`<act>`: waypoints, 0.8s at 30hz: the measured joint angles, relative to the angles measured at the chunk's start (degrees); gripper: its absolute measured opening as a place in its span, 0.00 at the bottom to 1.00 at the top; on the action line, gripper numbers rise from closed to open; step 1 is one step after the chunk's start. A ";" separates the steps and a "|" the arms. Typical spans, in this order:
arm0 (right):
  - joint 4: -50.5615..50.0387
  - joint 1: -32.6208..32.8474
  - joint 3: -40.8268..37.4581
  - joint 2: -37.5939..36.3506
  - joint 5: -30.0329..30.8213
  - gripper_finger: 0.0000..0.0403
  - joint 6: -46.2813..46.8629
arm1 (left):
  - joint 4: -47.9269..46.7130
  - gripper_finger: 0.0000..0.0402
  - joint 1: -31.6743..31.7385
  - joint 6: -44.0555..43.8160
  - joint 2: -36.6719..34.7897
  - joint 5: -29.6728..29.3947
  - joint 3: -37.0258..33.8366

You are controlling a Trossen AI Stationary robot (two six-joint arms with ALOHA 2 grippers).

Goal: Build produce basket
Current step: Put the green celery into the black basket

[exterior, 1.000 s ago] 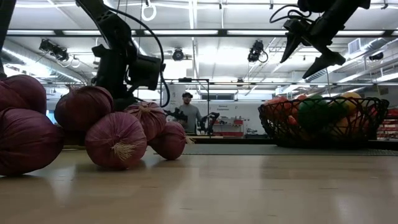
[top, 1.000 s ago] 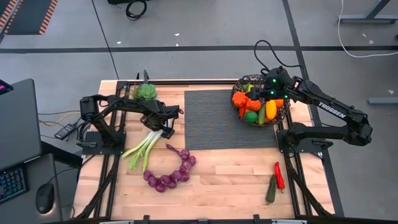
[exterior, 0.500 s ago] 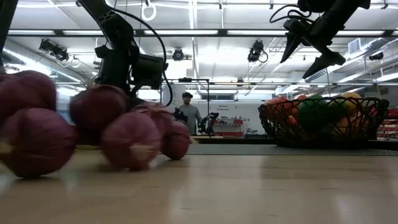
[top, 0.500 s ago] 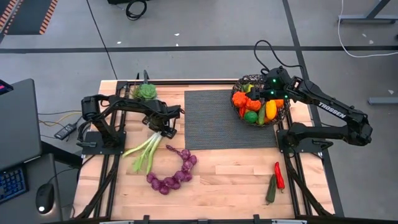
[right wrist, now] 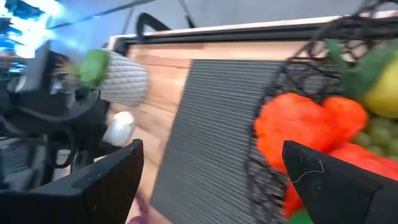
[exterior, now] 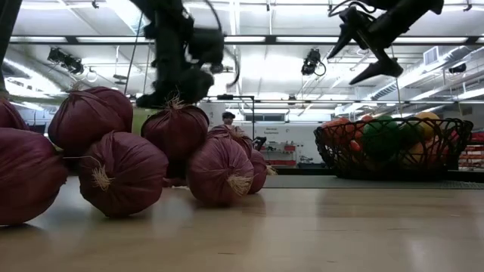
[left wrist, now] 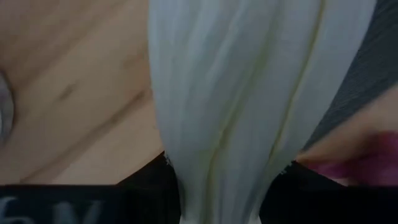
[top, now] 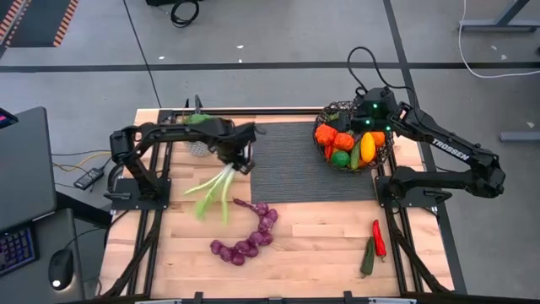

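The dark wire basket point(top: 350, 142) point(exterior: 389, 147) point(right wrist: 292, 93) stands at the grey mat's far right corner, filled with orange, red, yellow and green produce. My right gripper point(top: 369, 118) point(exterior: 364, 47) point(right wrist: 211, 186) hovers open above it. My left gripper point(top: 239, 160) point(exterior: 181, 79) is shut on the leek point(top: 218, 181) point(left wrist: 236, 112) at the mat's left edge. The purple string point(top: 249, 232) point(exterior: 121, 162) lies on the wood near the leek's leaves. A red chilli point(top: 379, 239) and a cucumber point(top: 369, 256) lie at the near right. My left gripper holds the leek by its white stalk end point(left wrist: 224, 186), pinched between the two fingers point(left wrist: 146, 177). The stalk runs forward out of the hold, and its green leaves point(top: 205, 190) trail toward the near left. Whether the leaves touch the table I cannot tell.
The grey ribbed mat point(top: 287, 165) covers the table's far middle. A potted plant in a white patterned pot point(right wrist: 121, 78) point(top: 196, 120) stands at the far left, partly behind my left arm. Bare wood lies between the purple string and the chilli.
My left gripper has moved up and toward the table's far right, carrying the leek's white end to the mat's edge. The leek has swung about, its leaves following. The purple string has slid to the right and changed its curve.
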 joint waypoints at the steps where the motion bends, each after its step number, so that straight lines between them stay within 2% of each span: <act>1: 0.36 0.00 0.00 -0.02 -0.78 0.95 -0.38 | 0.02 0.37 0.11 0.09 -0.04 -0.03 1.85; 5: 0.32 0.00 0.00 -0.02 -4.35 0.93 -4.22 | 2.89 0.38 -0.13 4.08 -0.08 -0.05 8.74; 9: 1.23 0.58 0.00 -0.02 -8.99 0.92 -1.63 | 6.03 0.38 -0.50 4.94 -0.08 -0.12 13.78; 16: 7.96 6.74 0.00 1.24 -7.24 0.94 -1.93 | 12.57 0.38 -0.46 1.09 -0.10 2.74 20.17; 24: 25.49 12.67 0.00 6.73 -4.39 0.94 -0.20 | 19.53 0.39 -0.45 -6.34 -0.12 12.75 23.35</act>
